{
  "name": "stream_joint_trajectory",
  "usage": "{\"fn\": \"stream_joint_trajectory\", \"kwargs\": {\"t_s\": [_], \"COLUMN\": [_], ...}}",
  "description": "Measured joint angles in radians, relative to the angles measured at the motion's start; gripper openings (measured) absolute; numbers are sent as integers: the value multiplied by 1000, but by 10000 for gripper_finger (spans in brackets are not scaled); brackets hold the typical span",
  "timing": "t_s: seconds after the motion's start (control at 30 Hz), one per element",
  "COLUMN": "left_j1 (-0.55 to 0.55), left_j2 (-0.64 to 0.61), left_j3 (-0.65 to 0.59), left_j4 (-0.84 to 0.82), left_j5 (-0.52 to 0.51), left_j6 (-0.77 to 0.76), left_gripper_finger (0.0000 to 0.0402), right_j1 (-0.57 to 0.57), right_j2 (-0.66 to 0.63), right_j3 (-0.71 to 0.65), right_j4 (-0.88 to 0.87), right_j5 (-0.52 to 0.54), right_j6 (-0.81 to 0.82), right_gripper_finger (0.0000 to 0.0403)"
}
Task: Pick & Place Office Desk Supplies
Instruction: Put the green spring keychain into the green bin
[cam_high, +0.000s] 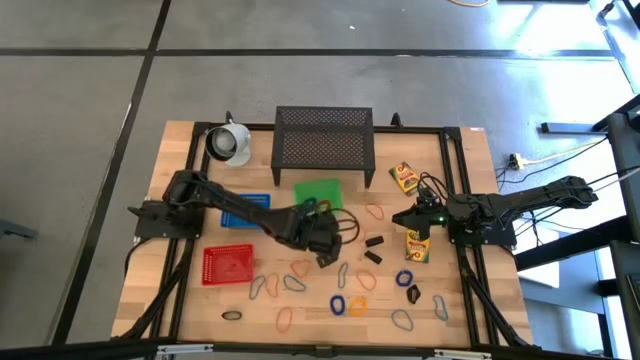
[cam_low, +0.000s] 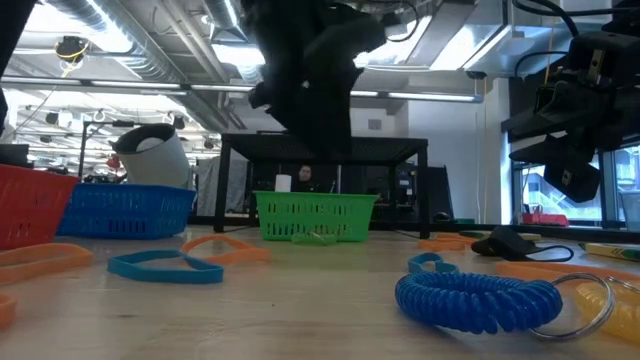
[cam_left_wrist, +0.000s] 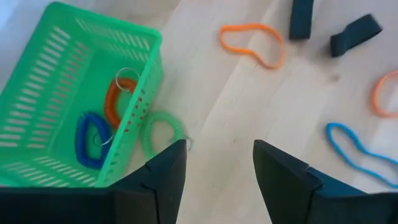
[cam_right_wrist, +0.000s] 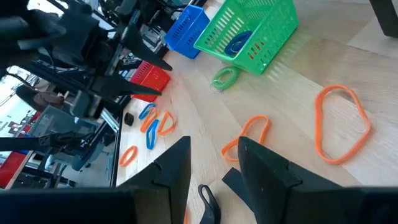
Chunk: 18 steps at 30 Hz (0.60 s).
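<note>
Sort step: left pincer (cam_left_wrist: 214, 171), fingers apart and empty, hovers by green plastic mesh basket (cam_left_wrist: 37, 99). Green coiled loop (cam_left_wrist: 163, 132) lies outside, touching basket wall; next: regrasp, lift over rim. Right pincer (cam_right_wrist: 211, 165) part-open, empty, waits.

A: What stands at the back of the wooden table (cam_high: 480, 170)?
B: A black mesh stand (cam_high: 323, 138), with a white cup-like object (cam_high: 229, 142) near its side.
A: And the baskets?
B: Green (cam_high: 318, 191), blue (cam_high: 246, 208) and red (cam_high: 228, 264).
</note>
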<state>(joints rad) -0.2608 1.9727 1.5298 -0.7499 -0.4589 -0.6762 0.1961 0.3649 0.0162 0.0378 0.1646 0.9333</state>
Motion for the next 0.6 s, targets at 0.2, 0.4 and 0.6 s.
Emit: {"fn": "stream_joint_trajectory", "kwargs": {"t_s": [0.2, 0.4, 0.6], "left_j1": [-11, 1, 47], "left_j2": [11, 24, 38], "left_j3": [-92, -145, -201], "left_j4": [116, 165, 272], "left_j5": [-40, -98, -22], "left_j6": [-5, -19, -19], "left_gripper_finger": [181, 180, 180], "right_j1": [0, 0, 0], "right_j2": [0, 0, 0], "right_j3": [0, 0, 0], "right_j4": [0, 0, 0], "right_j5": [0, 1, 3], "right_j6": [0, 0, 0], "right_gripper_finger": [136, 136, 136]}}
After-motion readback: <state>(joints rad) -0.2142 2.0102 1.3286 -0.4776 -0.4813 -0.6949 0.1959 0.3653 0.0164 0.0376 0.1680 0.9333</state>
